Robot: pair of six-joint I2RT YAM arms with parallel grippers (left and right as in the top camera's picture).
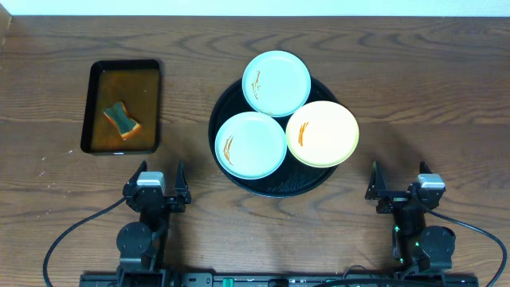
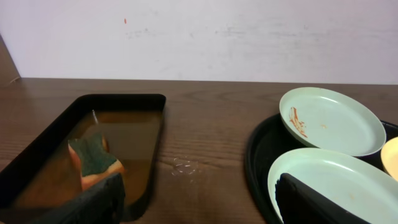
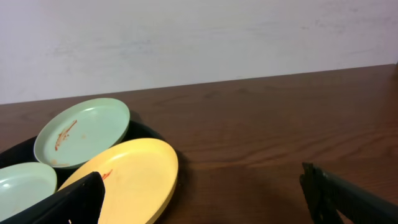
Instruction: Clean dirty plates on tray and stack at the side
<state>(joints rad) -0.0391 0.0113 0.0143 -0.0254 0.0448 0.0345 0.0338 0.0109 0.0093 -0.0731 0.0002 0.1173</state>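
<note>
Three plates lie on the round black tray (image 1: 239,180). A mint-blue plate (image 1: 276,83) is at the back, a second mint-blue plate (image 1: 250,144) at the front left, a pale yellow plate (image 1: 322,133) at the right. All carry orange streaks. My left gripper (image 1: 157,182) is open and empty near the front edge, left of the tray. My right gripper (image 1: 397,181) is open and empty, right of the tray. In the left wrist view the mint plates (image 2: 329,121) (image 2: 336,183) lie to the right of the gripper (image 2: 199,202). In the right wrist view the yellow plate (image 3: 134,177) lies left of the gripper (image 3: 202,199).
A small rectangular black tray of brown liquid (image 1: 123,106) with a green and orange sponge (image 1: 121,119) stands at the left; it also shows in the left wrist view (image 2: 87,149). Bare wooden table (image 1: 430,96) lies right of the round tray.
</note>
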